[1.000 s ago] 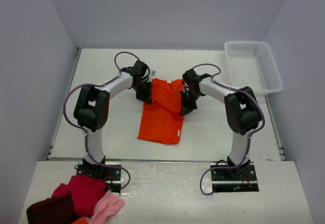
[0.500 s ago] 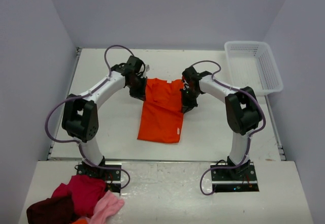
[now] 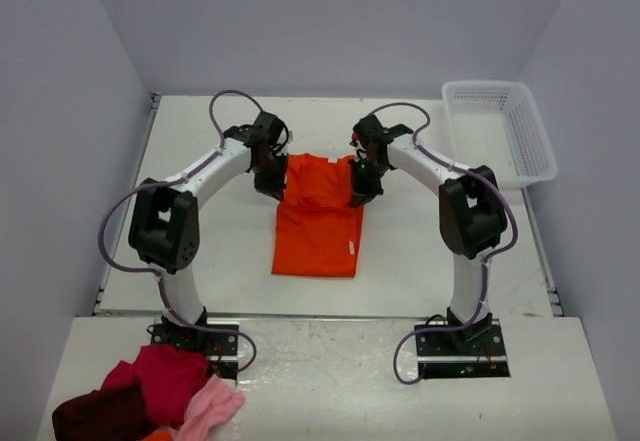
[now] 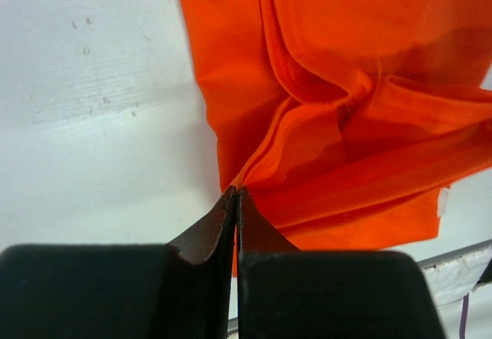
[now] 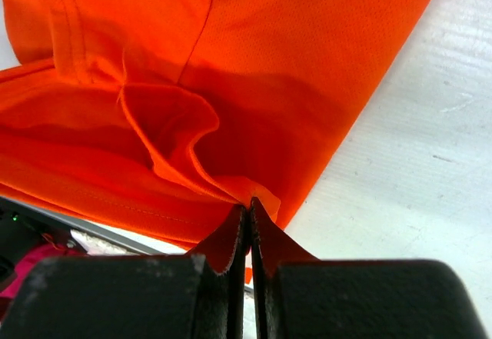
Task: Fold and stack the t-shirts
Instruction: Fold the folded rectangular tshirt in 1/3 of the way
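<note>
arms (image 3: 210, 167): white, black joints | cables (image 3: 232, 92): lilac | left end effector (image 4: 237, 194): black

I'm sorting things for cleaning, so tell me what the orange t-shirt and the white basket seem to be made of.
The orange t-shirt: thin soft knit, probably synthetic sports mesh, matte; the right wrist view shows tiny pinholes, and it drapes in loose folds. The basket: probably moulded white plastic; stiff walls of regular lattice.
</note>
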### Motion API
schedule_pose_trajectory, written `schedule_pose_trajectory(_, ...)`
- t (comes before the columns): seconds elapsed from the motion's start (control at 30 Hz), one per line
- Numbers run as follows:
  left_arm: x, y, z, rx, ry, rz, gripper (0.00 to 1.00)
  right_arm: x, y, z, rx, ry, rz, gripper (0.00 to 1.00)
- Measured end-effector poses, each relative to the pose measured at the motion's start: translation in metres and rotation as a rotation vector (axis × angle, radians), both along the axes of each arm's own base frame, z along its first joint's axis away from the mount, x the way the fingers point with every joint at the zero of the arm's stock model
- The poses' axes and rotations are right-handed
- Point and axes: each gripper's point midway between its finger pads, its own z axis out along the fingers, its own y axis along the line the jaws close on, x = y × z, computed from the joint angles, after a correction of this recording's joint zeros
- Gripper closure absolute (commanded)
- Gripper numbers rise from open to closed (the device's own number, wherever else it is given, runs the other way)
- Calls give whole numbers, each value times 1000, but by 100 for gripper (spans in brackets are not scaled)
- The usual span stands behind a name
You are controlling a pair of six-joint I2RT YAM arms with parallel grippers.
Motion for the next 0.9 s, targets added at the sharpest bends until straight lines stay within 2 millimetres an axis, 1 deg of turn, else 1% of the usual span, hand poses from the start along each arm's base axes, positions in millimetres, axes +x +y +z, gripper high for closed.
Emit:
schedule_pose_trajectory(0.13,8,-3,-34,30,49,-14,100,4,2,-9,-15,27,0,100)
schedule_pose_trajectory(0.2,9,-3,-47,40,71,-19,100,4,2,-13,-21,39,0,100)
schedule_pose_trajectory(0.27,10,-3,-55,47,83,-23,100,3,1,-15,-26,44,-2,100)
schedule_pose_trajectory(0.33,11,-3,-59,49,84,-26,99,3,0,-17,-30,45,-5,100)
schedule_pose_trajectory(0.4,14,-4,-58,49,73,-33,97,1,-2,-20,-40,50,-7,100)
schedule_pose_trajectory(0.43,16,-4,-57,50,64,-37,93,-1,-4,-22,-49,54,-9,100)
schedule_pose_trajectory(0.57,23,-4,-53,54,36,-41,92,-3,-9,-27,-77,61,-21,100)
schedule_pose_trajectory(0.6,24,-4,-53,56,32,-40,91,-3,-11,-28,-84,60,-24,100)
schedule_pose_trajectory(0.63,25,-3,-53,62,29,-39,84,-3,-11,-29,-87,60,-26,100)
schedule_pose_trajectory(0.67,25,-2,-53,66,27,-39,82,-3,-12,-29,-91,60,-29,98)
schedule_pose_trajectory(0.7,26,-1,-53,71,24,-38,79,-3,-12,-29,-92,59,-30,94)
schedule_pose_trajectory(0.73,26,-1,-53,75,22,-37,72,-3,-12,-29,-95,58,-33,88)
schedule_pose_trajectory(0.77,28,0,-53,81,17,-37,69,-2,-13,-30,-102,55,-36,79)
schedule_pose_trajectory(0.8,29,1,-52,87,11,-35,66,-2,-14,-30,-107,53,-40,75)
schedule_pose_trajectory(0.87,32,3,-51,100,-1,-29,56,0,-16,-32,-116,46,-44,66)
schedule_pose_trajectory(0.9,34,6,-51,114,-8,-21,51,2,-17,-32,-125,39,-45,64)
